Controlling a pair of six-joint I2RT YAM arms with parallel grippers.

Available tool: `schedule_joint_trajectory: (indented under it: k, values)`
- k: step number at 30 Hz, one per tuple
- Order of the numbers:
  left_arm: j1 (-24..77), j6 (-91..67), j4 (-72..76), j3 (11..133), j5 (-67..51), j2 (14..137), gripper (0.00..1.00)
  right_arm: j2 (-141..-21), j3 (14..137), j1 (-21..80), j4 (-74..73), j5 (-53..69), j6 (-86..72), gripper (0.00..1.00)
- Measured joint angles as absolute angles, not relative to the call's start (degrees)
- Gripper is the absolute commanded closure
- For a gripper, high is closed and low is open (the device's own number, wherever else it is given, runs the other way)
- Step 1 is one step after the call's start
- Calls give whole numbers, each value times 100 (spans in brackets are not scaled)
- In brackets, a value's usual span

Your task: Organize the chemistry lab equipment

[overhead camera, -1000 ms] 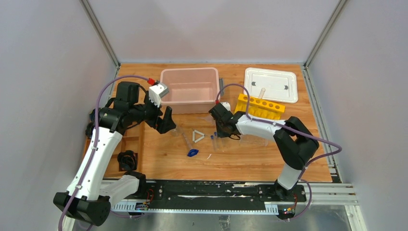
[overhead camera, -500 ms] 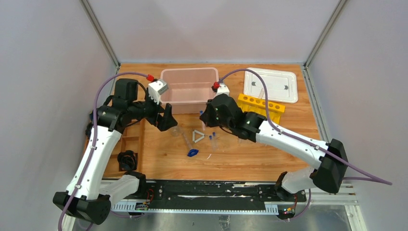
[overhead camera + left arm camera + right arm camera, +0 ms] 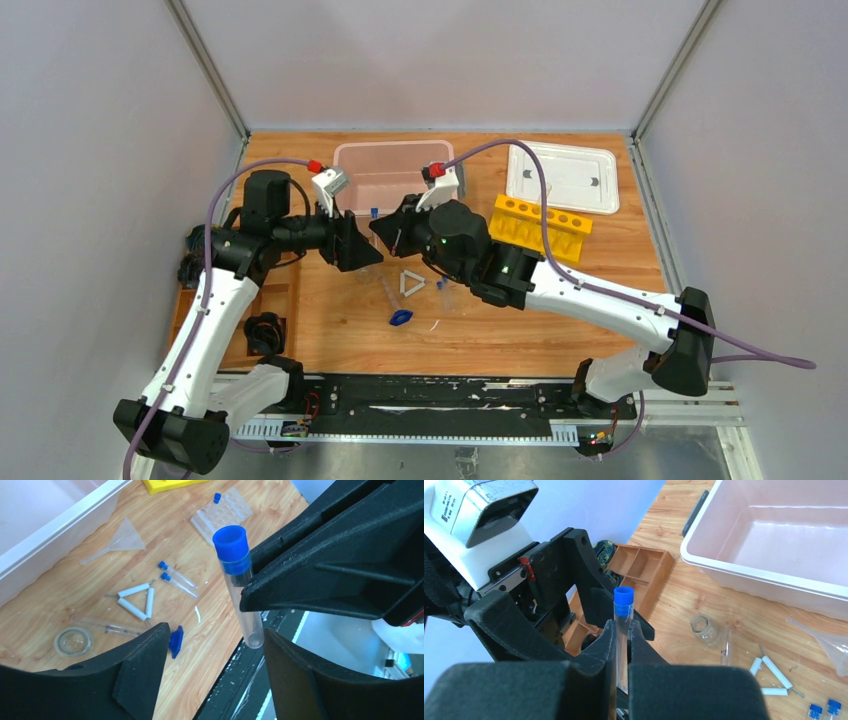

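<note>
my right jaws are clenched on a blue-capped tube (image 3: 622, 630), held upright in the air at the gap of my left jaws, which are spread wide and not touching it. my worry: if right lets go before left closes, the tube drops onto the counter (image 3: 520, 330), short of the pink bin (image 3: 390, 170).

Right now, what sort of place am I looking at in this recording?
Probably a walled robot test cell staged as a chemistry bench, not a real lab: plain grey walls enclose a wooden table, and on it are a yellow tube rack, a funnel and blue-capped tubes.
</note>
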State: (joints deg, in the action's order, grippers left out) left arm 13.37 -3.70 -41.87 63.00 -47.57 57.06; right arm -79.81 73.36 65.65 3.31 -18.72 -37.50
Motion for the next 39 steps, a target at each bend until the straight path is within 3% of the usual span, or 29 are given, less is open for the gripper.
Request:
schedule_joint_trajectory:
  k: [10,14,19,26,30,35,39]
  values:
    - [1337,-530,-3933,6300,-5223,5714,71,-8036,7336,6598,637,-1933,-3791,100]
    - [1343,-438,-3942,6300,-5227,5708,90,-8060,7336,6595,628,-1981,-3824,75]
    - [1337,145,-4136,6307,-4958,5695,96,-8259,7861,6508,-108,-1809,-3979,59]
    - [1337,1109,-4609,6309,-4770,5642,100,-8639,8648,6020,-1243,-801,-4051,55]
    - [1337,1389,-4781,6309,-4740,5583,100,-8825,8855,5870,-1557,-143,-4040,57]
    - [1337,1717,-4987,6309,-4678,5478,99,-9002,9061,5784,-1763,484,-3931,82]
    - [1356,1890,-5028,6305,-4611,5465,99,-9024,9087,5712,-1785,834,-3942,94]
